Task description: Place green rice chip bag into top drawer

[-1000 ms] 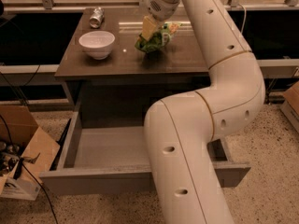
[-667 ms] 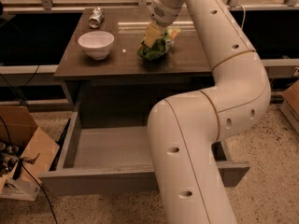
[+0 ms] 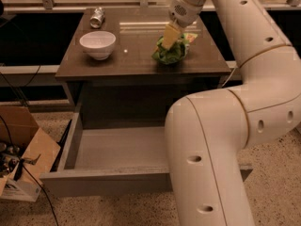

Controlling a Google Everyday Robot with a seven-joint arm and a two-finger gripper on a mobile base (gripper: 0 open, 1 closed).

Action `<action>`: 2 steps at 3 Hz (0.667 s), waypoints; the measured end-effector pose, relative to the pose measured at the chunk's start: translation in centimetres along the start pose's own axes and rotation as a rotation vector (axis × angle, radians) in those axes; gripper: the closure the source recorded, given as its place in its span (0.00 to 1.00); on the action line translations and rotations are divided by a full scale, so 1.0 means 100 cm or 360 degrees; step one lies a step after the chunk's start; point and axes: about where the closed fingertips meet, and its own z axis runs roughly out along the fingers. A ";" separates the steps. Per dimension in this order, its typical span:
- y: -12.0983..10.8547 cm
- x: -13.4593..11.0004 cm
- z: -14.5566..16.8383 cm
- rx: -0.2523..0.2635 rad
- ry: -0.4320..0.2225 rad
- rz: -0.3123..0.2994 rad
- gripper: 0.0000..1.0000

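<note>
The green rice chip bag [image 3: 171,54] hangs crumpled from my gripper over the brown glossy table top [image 3: 131,55], right of middle. My gripper [image 3: 170,36] comes down from the white arm [image 3: 221,126] and holds the bag by its upper part. The top drawer [image 3: 106,182] is pulled out below the table; it is grey, shallow and holds nothing that I can see. The arm's big near links cover the drawer's right part.
A white bowl [image 3: 98,44] stands on the table's left side. A metal can [image 3: 97,17] lies at the back left. A cardboard box [image 3: 23,159] with cables and clutter sits on the floor left of the drawer.
The gripper and the bag under it have shifted to the right and a little toward the table's front. The bowl, can and drawer have not moved.
</note>
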 end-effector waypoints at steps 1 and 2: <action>0.003 0.023 -0.023 0.0006 0.0025 0.0039 1.00; 0.017 0.045 -0.032 -0.0064 0.0054 0.0061 1.00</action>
